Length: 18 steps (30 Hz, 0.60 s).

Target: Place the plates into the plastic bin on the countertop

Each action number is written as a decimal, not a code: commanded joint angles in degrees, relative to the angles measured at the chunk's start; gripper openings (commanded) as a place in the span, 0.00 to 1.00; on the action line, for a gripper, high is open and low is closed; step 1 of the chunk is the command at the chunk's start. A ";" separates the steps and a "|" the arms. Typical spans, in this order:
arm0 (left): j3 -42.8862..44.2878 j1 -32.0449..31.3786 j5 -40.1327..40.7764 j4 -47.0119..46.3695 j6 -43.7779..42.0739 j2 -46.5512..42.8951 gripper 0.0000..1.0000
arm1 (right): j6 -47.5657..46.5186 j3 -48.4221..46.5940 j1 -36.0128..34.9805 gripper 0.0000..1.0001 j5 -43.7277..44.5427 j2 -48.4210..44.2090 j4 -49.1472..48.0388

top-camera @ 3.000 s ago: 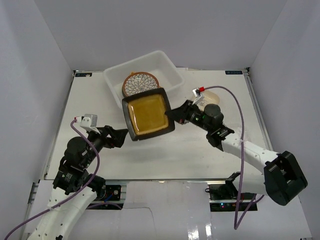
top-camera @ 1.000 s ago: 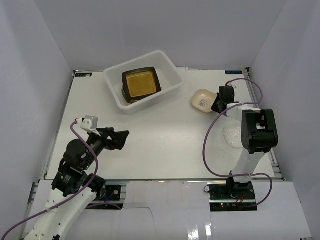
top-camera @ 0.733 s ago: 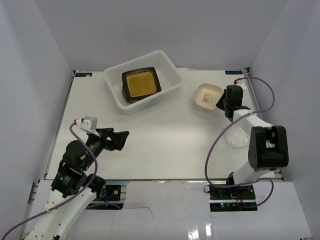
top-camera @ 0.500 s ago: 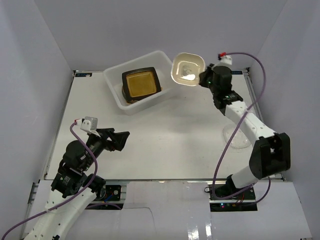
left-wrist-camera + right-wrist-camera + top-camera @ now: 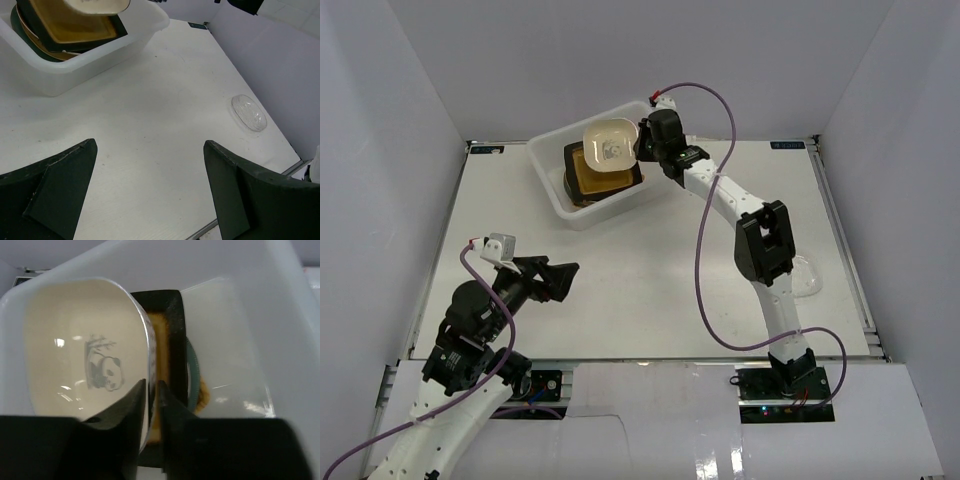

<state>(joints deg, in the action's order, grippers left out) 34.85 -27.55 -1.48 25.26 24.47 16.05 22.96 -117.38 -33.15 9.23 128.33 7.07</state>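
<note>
White tabletop (image 5: 650, 275): right claw (image 5: 151, 388) pinches panda-print cream square plate (image 5: 85, 360) by its rim above plastic bin (image 5: 582, 212) for stacking; left claw (image 5: 150, 145) spread, idle.

Right arm reaches far forward, right end effector (image 5: 639, 150) pinched tight; left end effector (image 5: 563, 278) spread wide.

walls (image 5: 640, 60): plain pale grey | three sides | light: even
</note>
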 commanded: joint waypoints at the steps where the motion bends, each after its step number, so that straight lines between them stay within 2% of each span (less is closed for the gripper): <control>1: -0.22 -0.13 -0.02 -0.21 -0.56 0.21 0.98 | 2.34 -7.50 -0.87 0.21 -2.81 0.60 1.28; 2: -0.22 -0.13 -0.02 -0.21 -0.48 0.29 0.98 | 2.26 -8.03 -0.87 0.35 -2.99 0.69 1.45; 3: -0.22 -0.22 -0.02 -0.21 -0.56 0.12 0.98 | 2.00 -8.12 -0.78 0.61 -2.99 -0.35 1.80; 5: -0.22 -0.13 0.07 -0.21 -0.47 -0.06 0.98 | 0.07 -5.24 -0.26 0.75 -2.56 -3.60 1.90; 6: -0.31 -0.13 0.16 -0.21 -0.39 -0.41 0.98 | -0.46 0.52 0.01 0.78 -2.29 -8.49 1.72; 7: -0.31 -0.22 0.16 -0.12 -0.39 -0.50 0.98 | -0.98 4.32 0.27 0.78 -1.60 -11.41 1.46; 8: -0.31 -0.14 0.07 -0.21 -0.30 -0.67 0.98 | -2.73 9.05 0.62 0.78 -0.54 -18.40 1.02; 9: -0.31 -0.22 0.24 -0.21 -0.30 -1.20 0.98 | -3.62 20.24 0.80 0.75 0.86 -22.56 -0.81; 12: -0.31 -0.75 0.51 -0.12 -0.30 -2.08 0.98 | -3.63 38.40 1.24 0.59 8.67 -38.99 -2.24; 13: -0.31 -0.92 0.51 -0.21 -0.21 -2.43 0.98 | -2.84 50.38 1.68 0.56 12.35 -42.95 -2.15; 14: -0.31 -1.19 0.60 -0.21 -0.21 -3.04 0.98 | -1.70 56.15 1.94 0.52 14.39 -51.08 -2.06; 16: -0.31 -1.89 0.60 -0.03 -0.21 -3.75 0.98 | 2.77 66.53 3.69 0.51 19.13 -58.86 0.90; 17: -0.31 -2.15 0.60 -0.03 -0.21 -4.01 0.98 | 4.79 74.76 4.66 0.52 19.50 -65.77 2.58; 18: -0.31 -2.85 0.60 -0.03 -0.12 -4.01 0.98 | 8.38 78.41 6.15 0.55 19.51 -69.24 3.82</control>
<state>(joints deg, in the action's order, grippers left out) 34.63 -29.28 -1.43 25.26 24.47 12.53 24.64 -49.74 -29.28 21.63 64.60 6.11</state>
